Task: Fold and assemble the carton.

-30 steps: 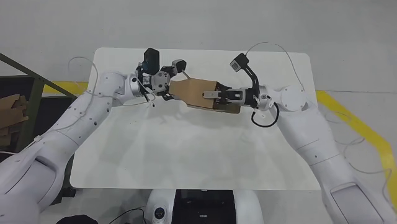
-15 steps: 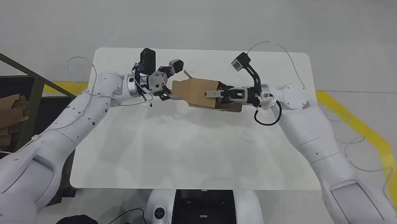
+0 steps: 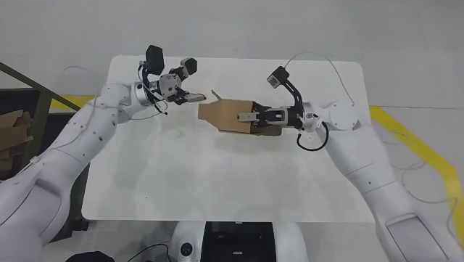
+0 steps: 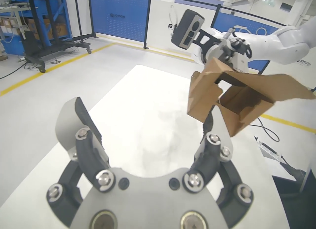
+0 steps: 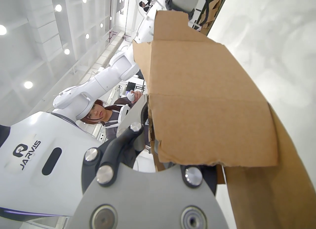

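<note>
Your left tool (image 4: pixel 145 109) has backed off the carton (image 3: pixel 230 113), now wide open and empty; right tool (image 3: pixel 250 115) alone clamps it; end flaps still need folding.

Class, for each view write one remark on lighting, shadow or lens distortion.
Top view: soft, even light, and the carton throws only a faint shadow on the table. Left wrist view: the wide lens makes straight lines lean and bow toward the edges. Right wrist view: ceiling lamps glare as bright spots.
</note>
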You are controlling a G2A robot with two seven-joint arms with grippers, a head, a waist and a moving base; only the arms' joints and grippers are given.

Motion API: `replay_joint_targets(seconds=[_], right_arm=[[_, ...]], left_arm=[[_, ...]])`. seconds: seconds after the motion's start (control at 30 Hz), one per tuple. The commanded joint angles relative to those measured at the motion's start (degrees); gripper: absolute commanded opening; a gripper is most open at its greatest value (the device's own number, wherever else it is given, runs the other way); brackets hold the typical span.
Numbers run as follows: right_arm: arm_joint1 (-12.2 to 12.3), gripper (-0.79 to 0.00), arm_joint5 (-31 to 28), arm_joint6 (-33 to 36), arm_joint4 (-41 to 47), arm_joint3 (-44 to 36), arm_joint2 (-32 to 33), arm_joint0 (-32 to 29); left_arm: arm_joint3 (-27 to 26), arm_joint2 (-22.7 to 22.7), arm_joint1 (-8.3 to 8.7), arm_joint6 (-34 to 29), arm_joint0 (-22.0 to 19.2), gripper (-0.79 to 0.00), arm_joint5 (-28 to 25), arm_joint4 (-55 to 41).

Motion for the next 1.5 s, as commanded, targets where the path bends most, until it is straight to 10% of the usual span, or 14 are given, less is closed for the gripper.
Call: replay_joint_targets(seconds=[0.0, 0.47, 1.47], right_arm=[[-0.1, -0.785, 0.2, 0.3, 0.0, -0.3, -0.5, 0.0], [-1.6, -0.785, 0.0, -0.1, 1.1, 0.9, -4.1, 1.5], [-0.9, -0.785, -1.5, -2.3, 1.4, 1.3, 0.3, 0.6]], left_arm=[[1.0, -0.1, -0.45, -1.9, -0.3, 0.000, 0.0, -1.8], [0.4, 0.2, -3.56, -9.3, -1.6, 0.000, 0.0, -6.4], [-7.6, 3.6, 0.84, -6.2, -1.1, 0.000, 0.0, -4.9]])
